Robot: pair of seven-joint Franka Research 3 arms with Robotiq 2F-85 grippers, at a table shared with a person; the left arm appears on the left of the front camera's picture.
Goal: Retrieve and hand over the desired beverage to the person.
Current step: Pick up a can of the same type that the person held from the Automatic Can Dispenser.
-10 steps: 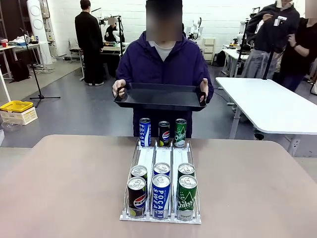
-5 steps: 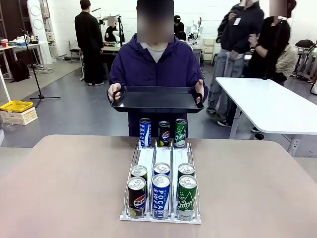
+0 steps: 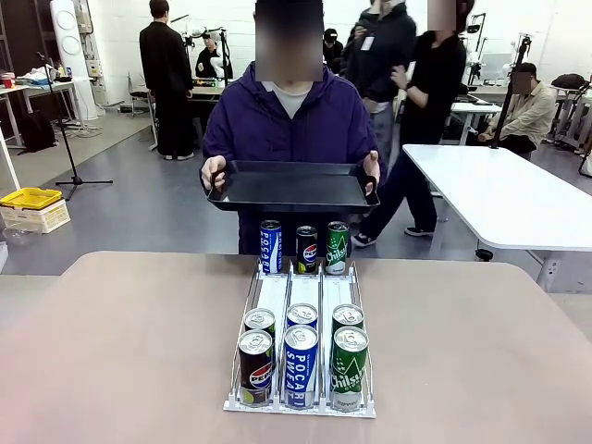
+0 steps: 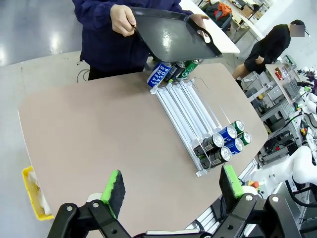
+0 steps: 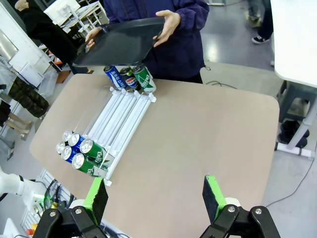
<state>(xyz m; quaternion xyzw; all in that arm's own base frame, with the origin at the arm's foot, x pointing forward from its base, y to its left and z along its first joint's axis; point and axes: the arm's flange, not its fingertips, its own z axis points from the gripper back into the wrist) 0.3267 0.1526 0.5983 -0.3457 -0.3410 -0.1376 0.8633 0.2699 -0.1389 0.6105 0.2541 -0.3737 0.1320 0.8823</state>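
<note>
Standing at the far side of the table (image 3: 120,351), the person (image 3: 289,116) in the dark purple hooded jacket is holding a black tray (image 3: 291,188) out flat in front of the body. One hand (image 3: 214,172) is gripping the tray's left end and the other hand (image 3: 372,171) its right end. The tray is hanging above the far cans without touching them.

A white three-lane can rack (image 3: 303,294) is lying in the middle of the table, running near to far. At its near end three cans are standing upright side by side: a black Pepsi can (image 3: 255,367) on the left, a blue Pocari Sweat can (image 3: 301,365) in the middle and a green Chilsung can (image 3: 349,367) on the right. Each has a second can (image 3: 302,316) sitting right behind it in the same lane. At the rack's far end three more are standing upright just below the tray: a far Pocari Sweat can (image 3: 270,246) on the left, a far Pepsi can (image 3: 306,249) in the middle and a far green can (image 3: 337,247) on the right. The lanes between the two groups are lying bare.

The left gripper (image 4: 172,186) is hovering high over the table's left side, jaws spread wide, nothing between its green pads (image 4: 114,191), well apart from every can. The right gripper (image 5: 154,197) is hovering high over the right side, likewise released and empty, well apart from the rack.
</note>
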